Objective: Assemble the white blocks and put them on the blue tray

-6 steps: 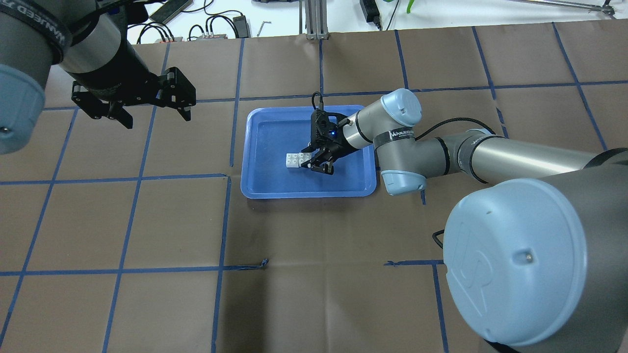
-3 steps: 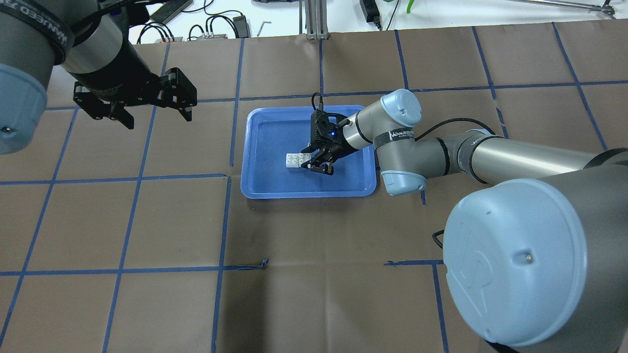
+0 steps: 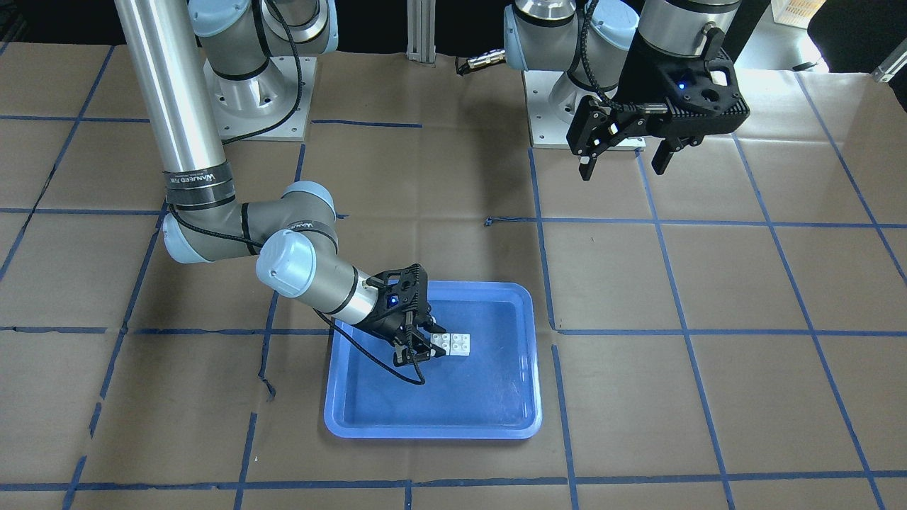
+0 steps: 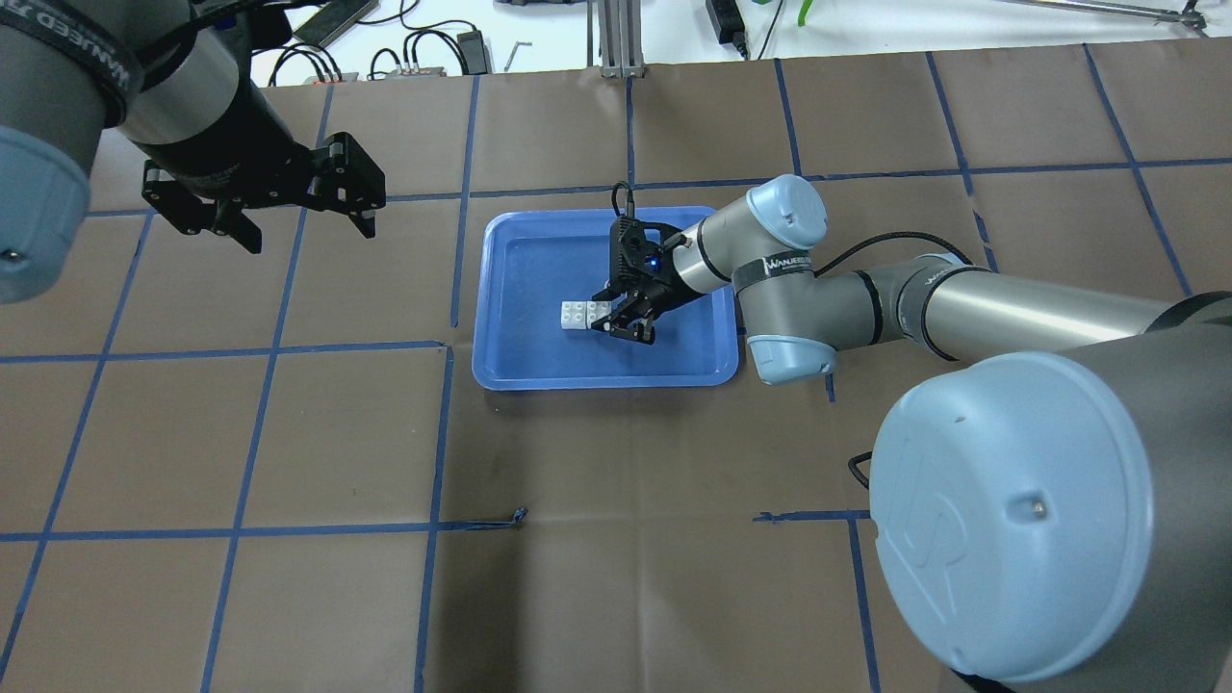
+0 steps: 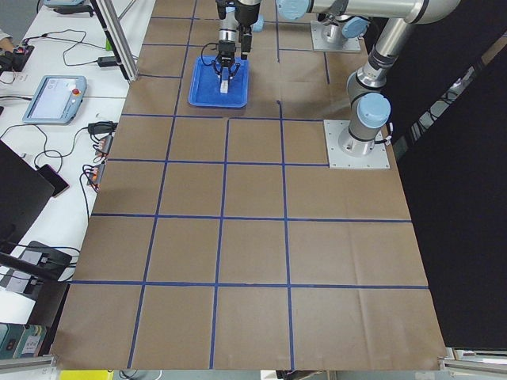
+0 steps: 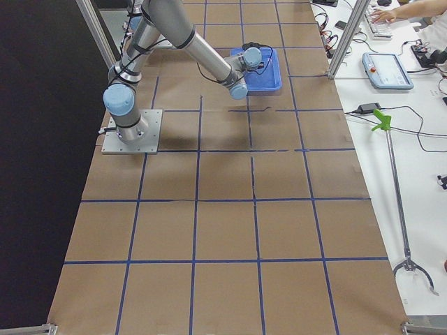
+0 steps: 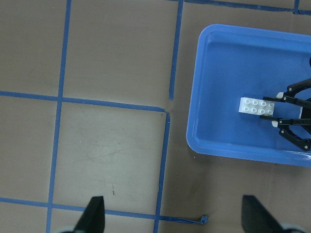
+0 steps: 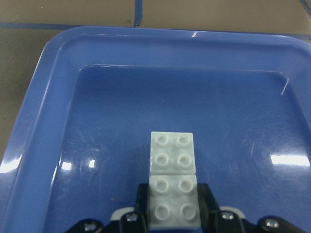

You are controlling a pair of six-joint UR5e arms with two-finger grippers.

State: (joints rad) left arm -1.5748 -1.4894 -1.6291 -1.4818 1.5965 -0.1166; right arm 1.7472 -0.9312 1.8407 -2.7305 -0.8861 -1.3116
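The two white blocks [image 4: 580, 314] sit joined end to end in a row inside the blue tray [image 4: 539, 260], studs up. My right gripper [image 4: 608, 313] is low over the tray and shut on the nearer block's sides; the right wrist view shows the pads [image 8: 204, 204] pressed against that block [image 8: 173, 208]. The other block [image 8: 172, 151] sticks out past the fingers. The blocks [image 3: 452, 343] and tray [image 3: 460, 404] also show from the front, with the right gripper [image 3: 429, 342]. My left gripper [image 4: 310, 234] is open and empty, high over the table left of the tray.
The table is covered in brown paper with a blue tape grid [image 4: 438, 346]. Cables and power bricks [image 4: 414, 58] lie beyond the far edge. The right arm's wrist [image 4: 784, 289] hangs over the tray's right rim. The left wrist view shows the tray [image 7: 233, 63] and blocks [image 7: 257, 106].
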